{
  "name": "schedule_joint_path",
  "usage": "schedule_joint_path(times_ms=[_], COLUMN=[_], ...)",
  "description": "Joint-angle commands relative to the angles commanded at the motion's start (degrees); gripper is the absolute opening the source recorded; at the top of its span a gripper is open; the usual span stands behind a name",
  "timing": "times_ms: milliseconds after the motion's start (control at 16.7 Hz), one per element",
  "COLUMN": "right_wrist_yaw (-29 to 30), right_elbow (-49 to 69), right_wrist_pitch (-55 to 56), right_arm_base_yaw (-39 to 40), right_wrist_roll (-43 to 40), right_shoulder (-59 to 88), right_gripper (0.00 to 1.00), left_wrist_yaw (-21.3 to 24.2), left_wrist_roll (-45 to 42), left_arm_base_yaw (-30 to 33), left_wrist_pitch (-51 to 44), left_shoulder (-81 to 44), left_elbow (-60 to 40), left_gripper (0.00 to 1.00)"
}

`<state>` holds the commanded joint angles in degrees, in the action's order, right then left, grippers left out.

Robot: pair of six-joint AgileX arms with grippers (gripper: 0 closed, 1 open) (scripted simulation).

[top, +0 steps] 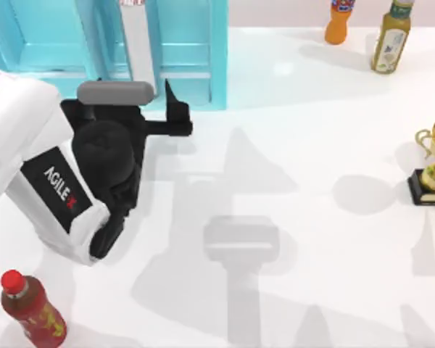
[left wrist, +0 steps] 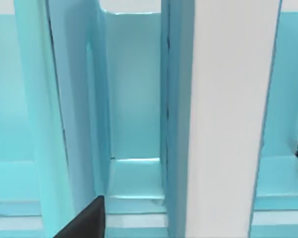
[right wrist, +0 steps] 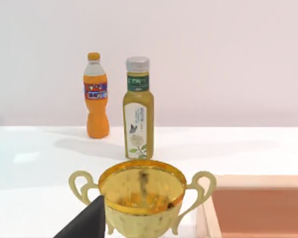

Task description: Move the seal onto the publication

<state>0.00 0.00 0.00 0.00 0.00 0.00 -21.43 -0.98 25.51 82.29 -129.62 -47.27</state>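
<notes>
Since your left pincer sits at the foot of the light blue shelf unit, at the counter's far left, I'd guess it's there to get at something in the shelf. I can't tell whether it's apart or together, and I see nothing clamped in it.

Straight ahead of it, in the left wrist view, is a tall white slab with teal sides. My read is that's the publication standing on edge between the shelf walls, page edges out, though it could be a shelf panel.

The seal is the iffy bit. There's a red-and-white sliver cut off by the top view's upper edge, right above that slab. It might be the seal, but it's too clipped to call.

Your right pincer is parked over by the gold trophy on the right side (same deal, can't tell its state). Past the trophy stand an orange bottle and a green-labelled bottle.
</notes>
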Motion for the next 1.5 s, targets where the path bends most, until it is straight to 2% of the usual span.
schedule_joint_path(times_ms=[600,960,1500], right_wrist_yaw=[0.0,0.0,0.0], right_elbow=[0.0,0.0,0.0], right_wrist_pitch=[0.0,0.0,0.0], right_arm_base_yaw=[0.0,0.0,0.0], right_wrist_roll=[0.0,0.0,0.0], right_shoulder=[0.0,0.0,0.0], right_gripper=[1.0,1.0,1.0], left_wrist_yaw=[4.28,4.72,4.72], left_wrist_roll=[0.03,0.07,0.07], left_arm_base_yaw=[-4.0,-4.43,-4.43], left_wrist_pitch=[-13.76,-15.1,-15.1], left_shoulder=[-9.33,-9.96,-9.96], left_elbow=[-23.37,-25.19,-25.19], left_gripper=[1.0,1.0,0.32])
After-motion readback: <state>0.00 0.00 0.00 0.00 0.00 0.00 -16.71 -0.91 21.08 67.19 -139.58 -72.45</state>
